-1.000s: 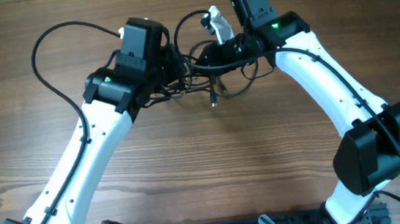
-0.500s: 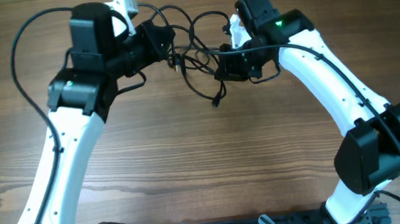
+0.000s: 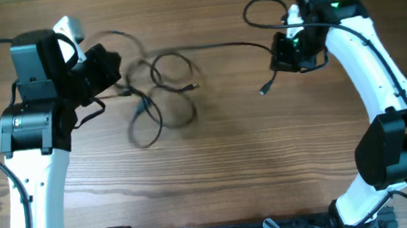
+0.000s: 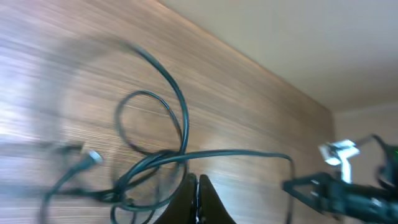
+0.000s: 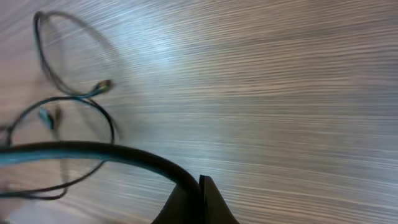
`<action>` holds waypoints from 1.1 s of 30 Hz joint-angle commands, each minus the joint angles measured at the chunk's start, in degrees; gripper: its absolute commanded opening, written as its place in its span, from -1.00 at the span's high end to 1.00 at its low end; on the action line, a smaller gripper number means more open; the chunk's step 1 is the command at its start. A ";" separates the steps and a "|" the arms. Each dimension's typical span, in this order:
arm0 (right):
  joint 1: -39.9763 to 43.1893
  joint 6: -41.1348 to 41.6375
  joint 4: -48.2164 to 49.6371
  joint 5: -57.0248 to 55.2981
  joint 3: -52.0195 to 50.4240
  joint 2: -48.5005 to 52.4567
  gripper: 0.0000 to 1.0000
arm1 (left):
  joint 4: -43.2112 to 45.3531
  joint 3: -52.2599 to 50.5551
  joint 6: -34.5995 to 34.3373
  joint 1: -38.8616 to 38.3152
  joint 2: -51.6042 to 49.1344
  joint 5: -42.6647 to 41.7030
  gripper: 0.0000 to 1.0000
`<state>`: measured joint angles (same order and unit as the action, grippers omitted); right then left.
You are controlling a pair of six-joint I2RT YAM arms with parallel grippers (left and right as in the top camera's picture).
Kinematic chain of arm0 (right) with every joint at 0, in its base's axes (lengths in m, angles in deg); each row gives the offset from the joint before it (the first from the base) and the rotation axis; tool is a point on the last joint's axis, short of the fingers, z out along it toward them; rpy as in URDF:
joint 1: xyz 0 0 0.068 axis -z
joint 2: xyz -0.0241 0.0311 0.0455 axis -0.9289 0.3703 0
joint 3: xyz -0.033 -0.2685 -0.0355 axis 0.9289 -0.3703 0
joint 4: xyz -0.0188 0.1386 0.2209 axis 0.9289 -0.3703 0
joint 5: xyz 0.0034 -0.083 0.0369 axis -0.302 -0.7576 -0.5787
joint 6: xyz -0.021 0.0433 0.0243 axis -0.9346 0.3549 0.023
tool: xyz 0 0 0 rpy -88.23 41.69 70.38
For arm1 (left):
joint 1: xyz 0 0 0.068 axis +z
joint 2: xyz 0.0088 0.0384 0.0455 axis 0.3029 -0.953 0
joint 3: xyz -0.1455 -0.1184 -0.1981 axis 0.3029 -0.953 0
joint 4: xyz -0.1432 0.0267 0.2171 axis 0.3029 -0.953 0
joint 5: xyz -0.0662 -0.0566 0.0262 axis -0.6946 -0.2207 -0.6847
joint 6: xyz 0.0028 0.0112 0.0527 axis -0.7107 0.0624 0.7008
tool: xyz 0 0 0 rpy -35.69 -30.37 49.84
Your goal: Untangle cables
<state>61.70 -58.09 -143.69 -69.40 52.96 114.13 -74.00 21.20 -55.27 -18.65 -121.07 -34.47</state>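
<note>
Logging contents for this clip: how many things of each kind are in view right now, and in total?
White robot arms: 2 (left arm, right arm)
Thin black cable tangle: 1 (too blurred to count separate cords)
Brown wooden table: 1
Total: 4

Overhead looks straight down; wrist views low, close, sharing cables.

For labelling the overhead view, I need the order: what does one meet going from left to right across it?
Left arm → left gripper → tangled cables → loose plug → right gripper → right arm.
</note>
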 commanded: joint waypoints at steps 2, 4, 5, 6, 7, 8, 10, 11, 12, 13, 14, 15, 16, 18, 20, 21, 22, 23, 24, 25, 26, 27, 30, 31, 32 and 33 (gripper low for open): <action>0.63 -8.35 -0.57 0.92 0.63 1.07 0.91 | -1.77 0.85 4.07 -0.87 -1.53 -0.66 0.92; 0.63 -13.27 -0.79 6.75 0.63 1.05 0.91 | -1.60 0.85 4.09 -1.88 -2.40 -5.68 0.92; 0.63 -15.89 -0.83 10.62 0.63 1.03 0.91 | -1.29 0.85 4.96 -2.43 -2.84 -8.92 0.92; 0.63 -18.10 -0.83 13.92 0.63 0.94 0.91 | -0.79 0.85 6.78 -3.13 -3.34 -12.66 0.92; 0.63 -19.26 -0.79 16.52 0.68 0.74 0.91 | -0.42 0.85 7.74 -3.89 -3.78 -15.39 0.92; 0.63 -19.12 -0.70 16.74 0.68 0.57 0.91 | -0.44 0.85 7.93 -4.37 -3.85 -15.43 0.92; 0.68 -18.88 -0.33 16.63 0.70 0.00 0.91 | -0.55 0.85 8.31 -4.50 -4.00 -14.03 0.92; 0.79 -18.53 -0.31 15.76 0.79 -0.42 0.91 | -0.92 0.85 8.31 -4.50 -4.07 -11.63 0.92; 0.92 -17.25 -0.31 14.14 0.94 -0.83 0.91 | -1.22 0.85 8.31 -4.50 -4.07 -9.29 0.92; 1.22 -15.54 -0.37 11.65 1.22 -1.66 0.91 | -1.77 0.85 8.31 -4.50 -4.11 -6.21 0.92; 1.57 -14.75 -0.39 10.38 1.53 -2.54 0.91 | -2.40 0.85 8.31 -4.52 -4.17 -3.45 0.92; 2.40 -14.32 -0.46 9.31 2.27 -4.46 0.92 | -2.99 0.85 8.31 -4.50 -4.46 -1.25 0.92; 3.17 -14.29 -0.37 9.33 2.86 -6.34 0.91 | -3.56 0.83 8.31 -4.50 -4.83 0.11 0.92; 4.61 -12.70 0.13 9.33 3.82 -10.88 0.91 | -4.17 0.83 8.33 -4.50 -5.90 0.42 0.92; 5.49 -12.31 1.27 9.55 3.98 -15.91 0.91 | -4.37 0.83 8.31 -4.52 -7.02 0.39 0.92; 5.55 -11.96 1.75 9.53 3.98 -18.34 0.91 | -4.37 0.83 8.31 -4.52 -7.39 0.39 0.92; 5.53 -11.89 2.36 9.53 3.98 -21.40 0.92 | -4.35 0.83 8.31 -4.66 -7.91 0.39 0.92; 5.53 -11.34 3.10 9.42 3.98 -24.41 0.92 | -4.33 0.83 8.31 -4.87 -8.33 0.39 0.92; 5.53 -11.26 3.74 9.33 3.98 -26.71 0.91 | -4.31 0.83 8.33 -5.29 -8.76 0.42 0.92; 5.53 -10.84 4.76 9.31 3.98 -29.53 0.91 | -4.28 0.83 8.35 -5.64 -9.11 0.42 0.92; 5.53 -10.08 5.64 9.29 3.98 -31.87 0.91 | -4.28 0.83 8.35 -6.05 -9.57 0.42 0.92; 5.53 -9.51 6.71 9.09 3.98 -34.40 0.91 | -4.26 0.83 8.33 -6.40 -9.92 0.42 0.92; 5.53 -8.04 6.86 8.44 3.98 -37.64 0.91 | -3.87 0.83 8.35 -7.82 -11.13 0.42 0.92; 5.53 -8.02 6.08 8.44 3.93 -37.59 0.91 | -3.61 0.83 8.35 -8.28 -11.50 0.42 0.92; 5.53 -8.00 5.31 8.46 3.80 -37.18 0.91 | -3.34 0.83 8.33 -8.63 -11.76 0.39 0.92; 5.51 -7.82 4.33 8.46 3.69 -36.54 0.91 | -3.19 0.83 8.33 -8.83 -11.98 0.42 0.92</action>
<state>67.30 -67.47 -138.03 -60.09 56.28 75.55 -77.80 21.20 -48.12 -26.40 -131.81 -34.53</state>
